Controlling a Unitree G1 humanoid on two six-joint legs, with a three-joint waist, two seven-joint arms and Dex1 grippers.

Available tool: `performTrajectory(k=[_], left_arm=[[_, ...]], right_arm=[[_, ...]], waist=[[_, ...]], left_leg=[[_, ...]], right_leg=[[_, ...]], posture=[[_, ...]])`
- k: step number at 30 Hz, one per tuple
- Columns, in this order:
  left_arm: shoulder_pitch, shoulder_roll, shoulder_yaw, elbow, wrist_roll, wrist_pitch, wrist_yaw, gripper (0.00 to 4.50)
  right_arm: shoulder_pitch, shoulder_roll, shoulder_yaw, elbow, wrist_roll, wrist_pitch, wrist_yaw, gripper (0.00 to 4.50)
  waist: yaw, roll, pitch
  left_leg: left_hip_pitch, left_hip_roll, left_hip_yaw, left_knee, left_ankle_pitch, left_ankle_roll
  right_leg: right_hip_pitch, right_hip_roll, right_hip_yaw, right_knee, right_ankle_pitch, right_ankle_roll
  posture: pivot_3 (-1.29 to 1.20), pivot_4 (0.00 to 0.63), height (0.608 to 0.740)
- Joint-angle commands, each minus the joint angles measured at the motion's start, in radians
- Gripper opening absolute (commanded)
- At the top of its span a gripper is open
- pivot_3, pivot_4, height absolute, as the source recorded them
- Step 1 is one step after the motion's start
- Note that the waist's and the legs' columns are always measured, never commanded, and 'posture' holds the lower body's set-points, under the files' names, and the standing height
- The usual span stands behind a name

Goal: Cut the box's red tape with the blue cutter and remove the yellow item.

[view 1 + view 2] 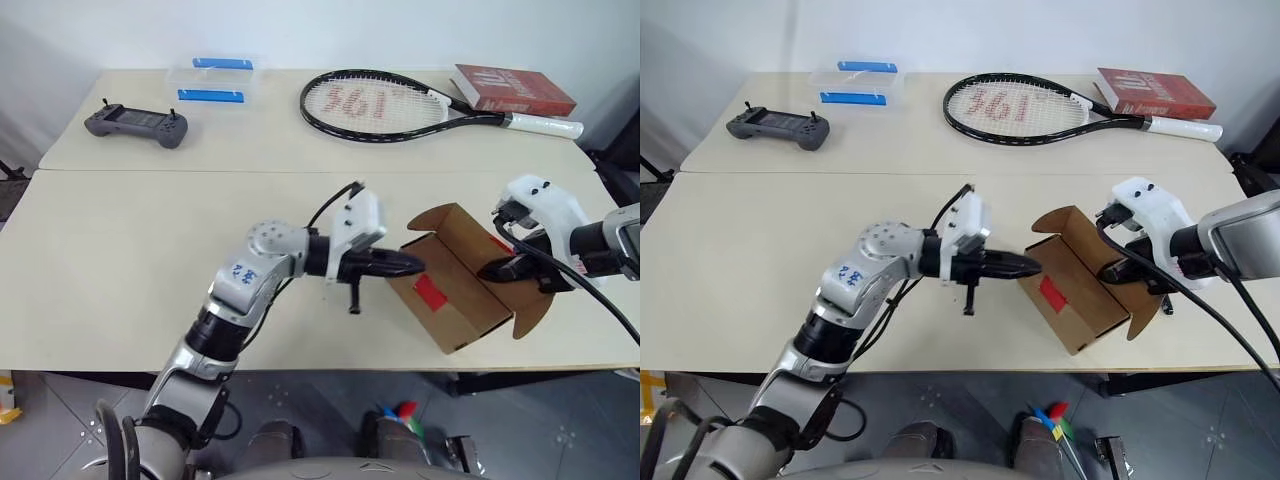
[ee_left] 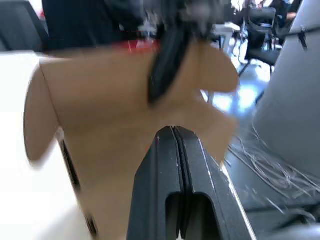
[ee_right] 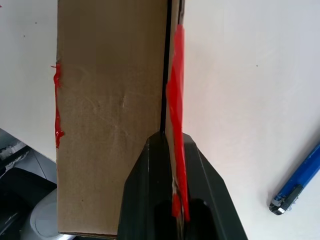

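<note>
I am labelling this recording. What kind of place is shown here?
Probably an office or lab: two pale tables pushed together indoors, a handheld controller lying on one, and office chairs in the background of the left wrist view.

Brown cardboard box [image 1: 455, 290] tilted, flaps open, red tape [image 1: 430, 291] on side, blue cutter [image 3: 296, 181] on table

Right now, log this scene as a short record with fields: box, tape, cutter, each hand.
box: brown carton near the table's front edge, flaps open
red tape: patch on the carton's side; a strip on the pinched flap
blue cutter: lying on the table beside the box, not held
left gripper: fingers shut, empty, at the box's left flap
right gripper: fingers shut on a taped flap
yellow item: not visible
</note>
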Motion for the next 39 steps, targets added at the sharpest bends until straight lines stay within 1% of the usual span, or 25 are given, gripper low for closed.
performTrajectory(k=[1,3,5,8,11,14,17,19,22,27,30,33,35,39], left_arm=[[-0.049,-0.091,-0.041,0.108,0.062,-0.079,0.086,0.00],[-0.072,-0.151,-0.046,0.182,0.089,-0.117,0.143,0.00],[-0.075,-0.181,-0.064,0.220,0.103,-0.140,0.142,0.00],[-0.064,-0.173,-0.112,0.239,0.140,-0.167,0.114,0.00],[-0.039,-0.146,-0.152,0.220,0.154,-0.152,0.072,0.00],[-0.001,-0.099,-0.175,0.173,0.146,-0.104,0.019,0.00],[0.006,-0.082,-0.175,0.172,0.162,-0.081,0.029,0.00],[0.016,-0.063,-0.187,0.173,0.177,-0.065,0.026,0.00],[0.038,-0.039,-0.189,0.154,0.176,-0.031,0.032,0.00],[0.092,0.049,-0.202,0.066,0.163,0.035,-0.016,0.00],[0.121,0.101,-0.190,0.010,0.143,0.067,-0.036,0.00],[0.143,0.129,-0.164,-0.018,0.131,0.080,-0.020,0.00],[0.151,0.114,-0.128,-0.019,0.126,0.059,0.027,0.00],[0.167,0.100,-0.090,-0.045,0.108,0.086,0.068,0.00]], right_arm=[[0.006,-0.010,-0.016,-0.001,0.067,-0.029,-0.047,0.04],[0.013,-0.016,-0.010,-0.004,0.099,-0.047,-0.074,0.04],[0.020,-0.024,-0.003,-0.008,0.130,-0.066,-0.101,0.04],[0.030,-0.038,0.006,-0.009,0.167,-0.091,-0.137,0.04],[0.034,-0.047,0.000,0.013,0.159,-0.092,-0.139,0.04],[0.010,-0.037,-0.021,0.092,0.051,-0.053,-0.086,0.04],[-0.008,-0.020,-0.030,0.116,-0.029,-0.020,-0.031,0.04],[-0.018,-0.010,-0.031,0.140,-0.115,-0.001,0.030,0.04],[-0.037,-0.008,-0.021,0.178,-0.247,0.006,0.135,0.04],[-0.064,-0.003,0.021,0.273,-0.474,-0.033,0.349,0.04],[-0.077,0.006,0.053,0.275,-0.572,-0.052,0.461,0.04],[-0.081,0.020,0.079,0.270,-0.649,-0.064,0.560,0.04],[-0.069,0.048,0.072,0.253,-0.675,-0.046,0.587,0.04],[-0.015,0.121,0.003,0.202,-0.681,0.004,0.583,0.04]], waist=[[0.001,0.000,0.000],[0.001,0.000,0.000],[0.001,-0.001,0.000],[-0.003,-0.001,0.000],[-0.002,-0.001,0.000],[-0.002,-0.001,0.000],[0.002,-0.001,0.000],[0.003,0.000,0.000],[0.003,0.000,0.000],[0.005,0.000,-0.001],[0.005,0.001,-0.001],[0.004,0.001,-0.001],[0.004,0.001,-0.001],[0.003,0.001,-0.001]], left_leg=[[0.000,0.000,0.001,0.000,0.000,0.000],[0.000,0.000,0.001,0.000,0.000,0.000],[0.000,0.000,0.002,0.000,0.000,0.000],[0.000,0.001,0.003,-0.001,0.000,0.000],[0.000,0.001,0.003,-0.001,0.000,0.000],[0.000,0.001,0.001,0.000,0.000,0.001],[0.000,0.001,0.001,0.001,0.000,0.001],[0.000,0.001,0.001,0.001,0.000,0.001],[0.000,0.001,0.001,0.001,0.000,0.001],[0.001,0.001,0.001,0.002,0.000,0.001],[0.001,0.001,0.001,0.003,0.000,0.002],[0.002,0.001,0.001,0.004,0.000,0.002],[0.001,0.001,0.001,0.005,0.001,0.003],[0.001,0.002,0.002,0.007,0.002,0.004]], right_leg=[[0.000,0.000,0.000,0.000,0.000,0.000],[0.000,0.000,0.000,0.000,0.000,0.000],[0.000,0.001,0.000,0.000,0.000,0.000],[-0.001,0.001,0.000,0.000,0.000,0.000],[-0.001,0.001,0.001,0.000,0.000,0.000],[-0.001,0.000,0.001,0.000,0.000,0.000],[-0.001,0.000,0.002,0.000,0.000,-0.001],[-0.001,0.000,0.002,0.000,0.000,-0.001],[-0.001,0.000,0.002,0.000,0.000,-0.001],[0.000,0.000,0.002,0.000,0.000,-0.001],[0.001,0.000,0.003,0.000,0.001,-0.001],[0.002,0.000,0.003,0.000,0.001,-0.002],[0.002,0.000,0.003,0.000,0.002,-0.002],[0.003,-0.001,0.004,0.000,0.005,-0.003]], posture=[[0.00,0.150,0.740],[0.00,0.150,0.740],[0.00,0.150,0.740],[0.00,0.150,0.740],[0.00,0.150,0.740],[0.00,0.150,0.740],[0.00,0.150,0.740],[0.00,0.150,0.740],[0.00,0.150,0.740],[0.00,0.150,0.740],[0.00,0.150,0.740],[0.00,0.150,0.740],[0.00,0.150,0.740],[0.00,0.150,0.740]])
